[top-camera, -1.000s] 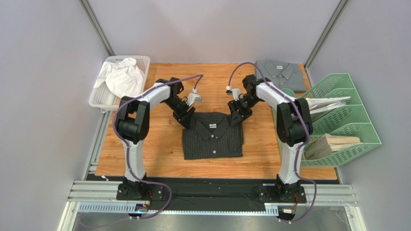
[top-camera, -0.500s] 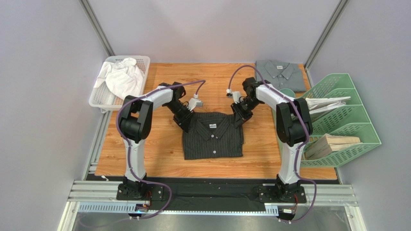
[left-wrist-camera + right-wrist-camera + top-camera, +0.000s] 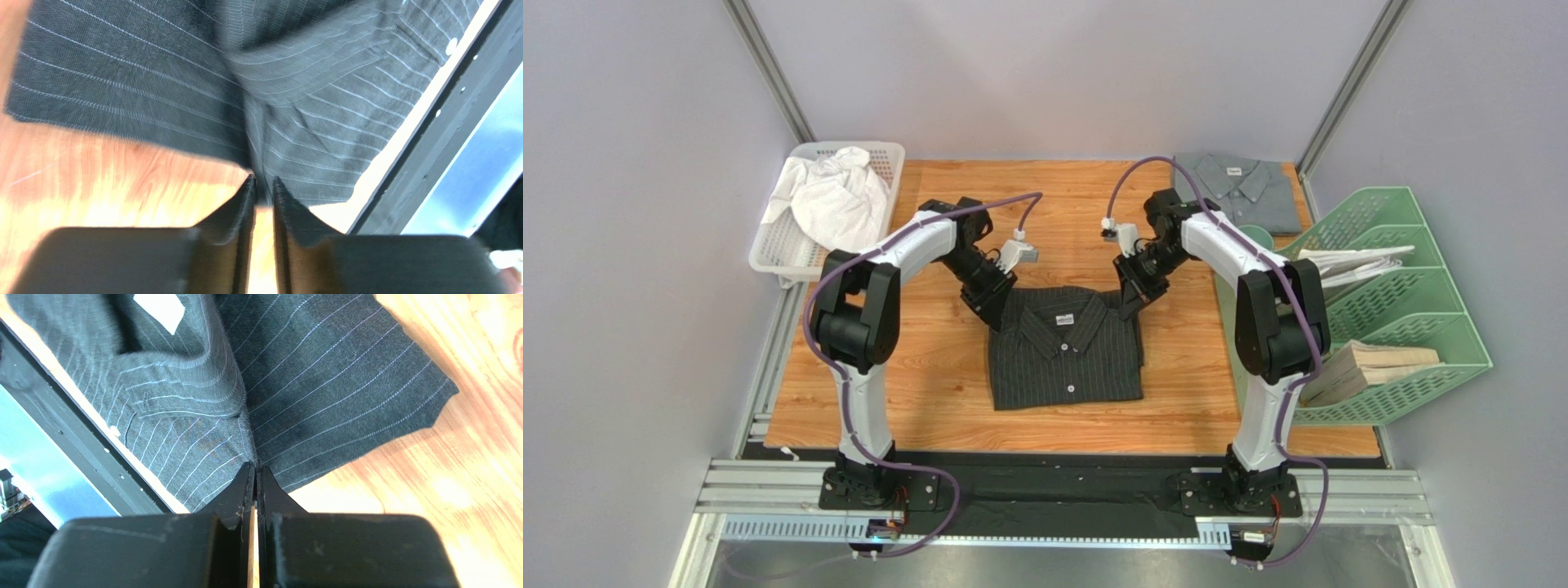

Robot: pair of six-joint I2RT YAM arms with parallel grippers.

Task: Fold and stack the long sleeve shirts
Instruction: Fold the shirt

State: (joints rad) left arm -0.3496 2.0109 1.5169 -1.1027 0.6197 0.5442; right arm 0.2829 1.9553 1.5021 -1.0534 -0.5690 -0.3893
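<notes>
The folded black shirt (image 3: 1064,347), laid mid-way on the table (image 3: 916,398) with bare wood left all round, is pinched at its far corners by the left gripper (image 3: 264,184) and right gripper (image 3: 256,471), flanked by a grey shirt (image 3: 1238,186) far right, a rack (image 3: 1425,321) and a basket (image 3: 768,260) of white cloth (image 3: 836,196).

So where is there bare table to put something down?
The table is bare left of the black shirt, in front of the basket; along the near strip before that shirt; the far middle between basket and grey shirt. Crowded: the right side by the green rack, and around the left gripper and right gripper pinching the shirt's far corners.
</notes>
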